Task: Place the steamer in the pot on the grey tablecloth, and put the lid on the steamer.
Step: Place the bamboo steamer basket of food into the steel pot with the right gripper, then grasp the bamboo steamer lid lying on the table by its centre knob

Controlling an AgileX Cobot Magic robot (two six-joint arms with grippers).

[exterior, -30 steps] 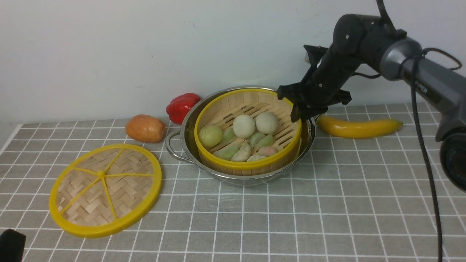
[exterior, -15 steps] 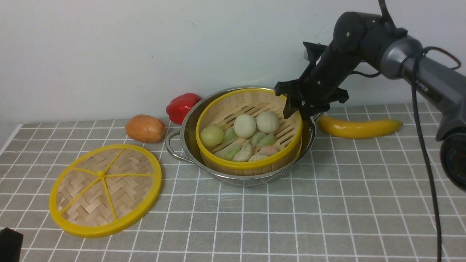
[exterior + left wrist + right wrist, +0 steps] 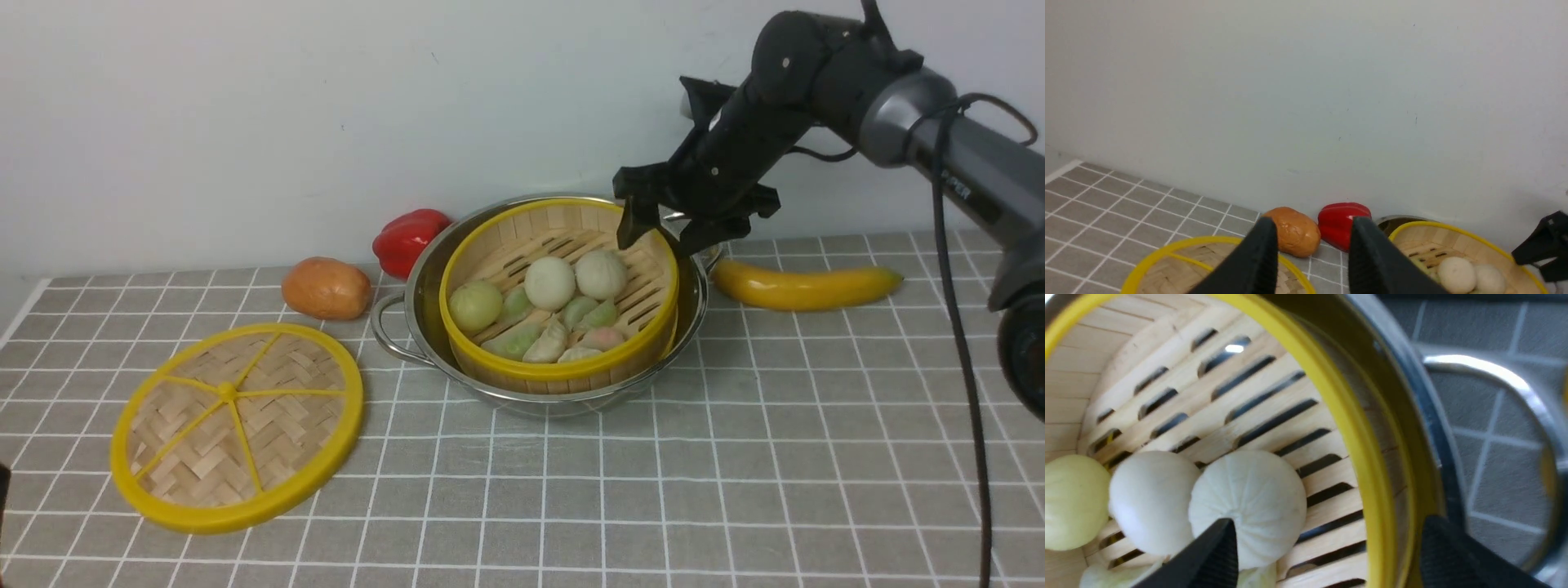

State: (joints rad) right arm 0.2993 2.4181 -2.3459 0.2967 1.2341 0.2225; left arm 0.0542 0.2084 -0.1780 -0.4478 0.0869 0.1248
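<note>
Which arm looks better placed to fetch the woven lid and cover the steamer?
Left. The lid lies on the robot's left, and the left wrist view shows the open left tool right by it. The right tool hangs open over the far rim of the steamer, across the pot.

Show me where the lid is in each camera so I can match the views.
Front: lid flat on the tablecloth, lower left, left of the pot.
Left wrist: lid partly hidden behind the left gripper, nearer than the potato.
Right wrist: not in view.
Shared landmark: the steamer, visible in all three.
</note>
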